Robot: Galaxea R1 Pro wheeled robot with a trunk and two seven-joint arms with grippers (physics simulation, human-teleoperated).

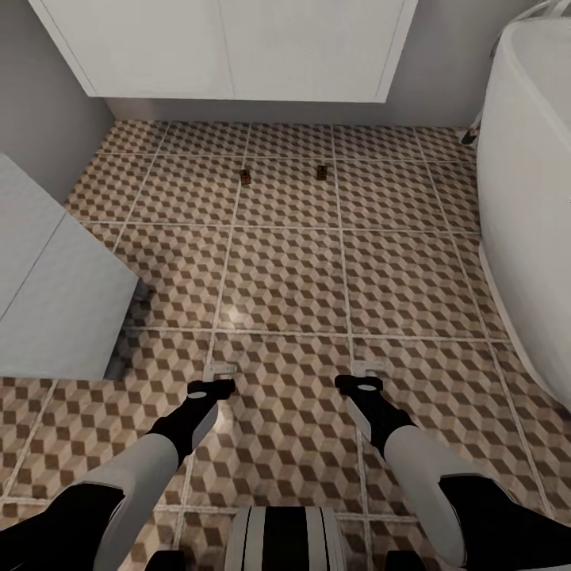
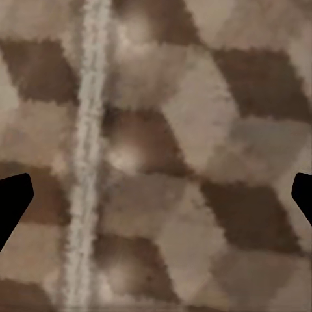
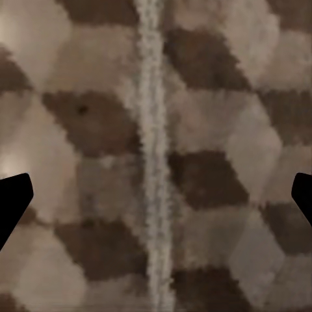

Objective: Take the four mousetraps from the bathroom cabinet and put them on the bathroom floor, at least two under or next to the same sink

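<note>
Two mousetraps lie on the bathroom floor (image 1: 285,277) just in front of the white two-door vanity (image 1: 230,47): one small brown mousetrap (image 1: 245,176) and a second mousetrap (image 1: 322,171) to its right. The sink basin on top of the vanity is out of view. My left gripper (image 1: 220,371) and right gripper (image 1: 369,369) hang low over the tiles near me, far from the traps. Both are open with nothing between their fingers. The left wrist view has cube-pattern tile (image 2: 195,162) between dark fingertips (image 2: 13,201), and the right wrist view has tile (image 3: 214,182) between fingertips (image 3: 13,201).
The white bathtub (image 1: 531,198) curves along the right side. A pale grey boxy object (image 1: 47,293) juts in from the left. A grey wall flanks the vanity. Open tiles stretch between me and the traps.
</note>
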